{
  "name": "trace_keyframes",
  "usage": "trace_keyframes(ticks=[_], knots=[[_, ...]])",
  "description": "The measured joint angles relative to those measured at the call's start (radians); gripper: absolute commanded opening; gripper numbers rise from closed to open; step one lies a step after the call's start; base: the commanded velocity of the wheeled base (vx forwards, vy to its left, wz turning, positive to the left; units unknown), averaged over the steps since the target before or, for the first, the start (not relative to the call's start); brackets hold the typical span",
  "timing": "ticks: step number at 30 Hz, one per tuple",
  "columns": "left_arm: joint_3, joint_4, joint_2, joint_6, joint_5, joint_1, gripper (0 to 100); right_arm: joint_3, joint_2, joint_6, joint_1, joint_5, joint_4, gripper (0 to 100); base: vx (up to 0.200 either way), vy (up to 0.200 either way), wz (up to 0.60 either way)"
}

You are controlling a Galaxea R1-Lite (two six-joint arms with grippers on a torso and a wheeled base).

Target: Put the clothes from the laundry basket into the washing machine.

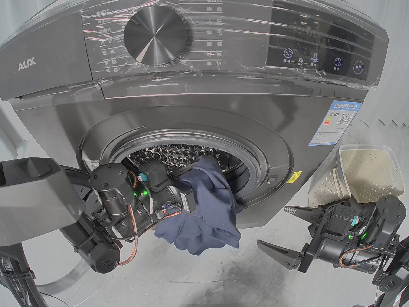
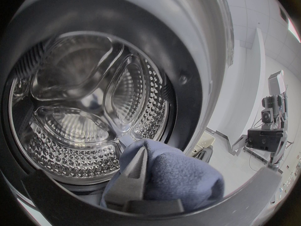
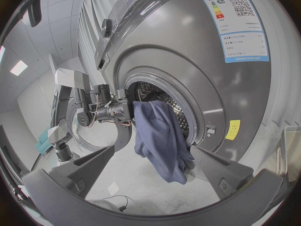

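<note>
I'm looking at the left gripper [image 2: 147, 164] sitting right at the mouth of the washing machine [image 1: 255, 120], with the navy garment [image 1: 213, 209] bunched over it. One of its fingers [image 2: 133, 176] is showing in the left wrist view, pressed against the cloth. The other is buried under the fabric, so I'm reading it as clenched on the garment, though I can't see both pads. Only the top of the garment is reaching the opening. The rest is hanging outside, draping over the lower lip of the door ring [image 1: 272, 158] and down the front panel toward the floor. That lip and the grey rubber seal are lying between the hanging cloth and the drum [image 2: 78, 126], whose perforated steel wall and moulded paddles are gleaming beyond the cloth.

The open door [image 3: 124, 142] is standing out to the robot's left, just behind the left arm's wrist. The right gripper [image 1: 272, 227] is hovering low in front of the machine's right side, jaws spread wide and gripping nothing. Just behind it the cream perforated laundry basket [image 1: 375, 175] is resting beside the machine. Above the opening, clear plastic film is covering the control dial [image 1: 155, 35]. A blue energy label [image 1: 334, 122] and a small yellow sticker [image 1: 294, 176] are showing on the front panel.
</note>
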Motion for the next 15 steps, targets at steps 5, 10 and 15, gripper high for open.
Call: trace_keyframes(ticks=[5, 10, 15], knots=[[-0.032, 0.001, 0.064, -0.005, 0.002, 0.006, 0, -0.001, 0.005, 0.000, 0.000, 0.001, 0.000, 100, 0.000, 0.000, 0.00], [-0.128, 0.002, 0.122, -0.008, 0.012, 0.018, 0, -0.001, 0.014, 0.001, 0.000, 0.002, 0.000, 100, 0.000, 0.000, 0.00], [-0.244, 0.009, 0.188, -0.008, 0.046, 0.035, 0, -0.001, 0.020, 0.001, 0.001, 0.002, -0.001, 100, 0.000, 0.000, 0.00]])
